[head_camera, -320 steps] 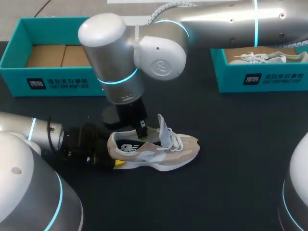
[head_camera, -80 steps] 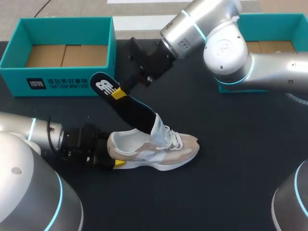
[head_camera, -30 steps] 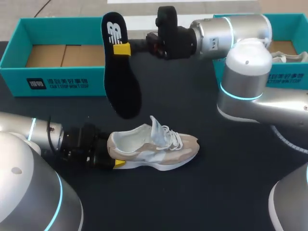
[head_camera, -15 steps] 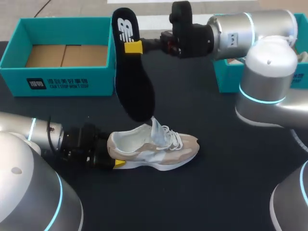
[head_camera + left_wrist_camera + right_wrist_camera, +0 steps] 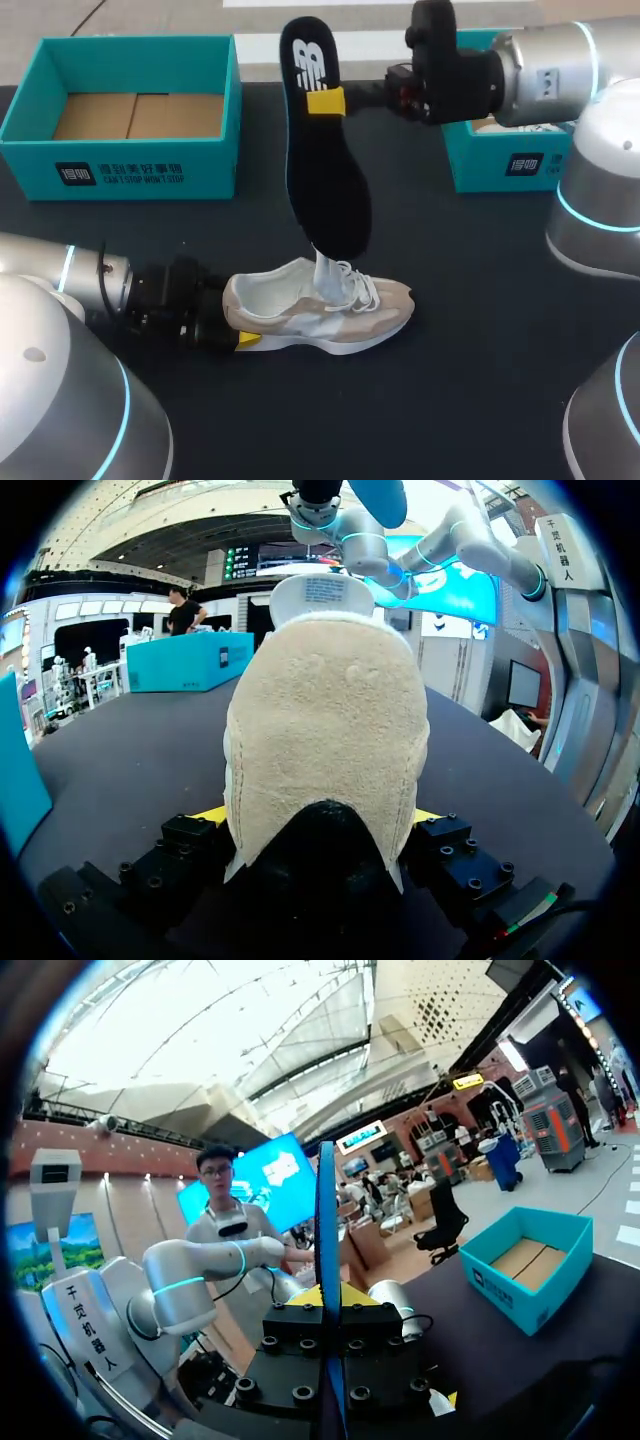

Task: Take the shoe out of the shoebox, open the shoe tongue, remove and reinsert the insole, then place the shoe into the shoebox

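Dark table [image 5: 470, 300], beige shoe [image 5: 330, 312], teal shoebox [image 5: 120, 170], second shoebox [image 5: 500, 165]

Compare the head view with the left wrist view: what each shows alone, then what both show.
Head view only: the whole black insole hanging upright over the shoe, pinched by the right gripper. Left wrist view only: the shoe's fuzzy heel close up, with the left gripper clamped on both its sides. Both: the shoe standing on the dark table, its tongue raised.

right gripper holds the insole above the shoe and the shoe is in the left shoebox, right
No: the head view shows the shoe on the table in front of the left shoebox, not in it. The right gripper holds the insole above it.
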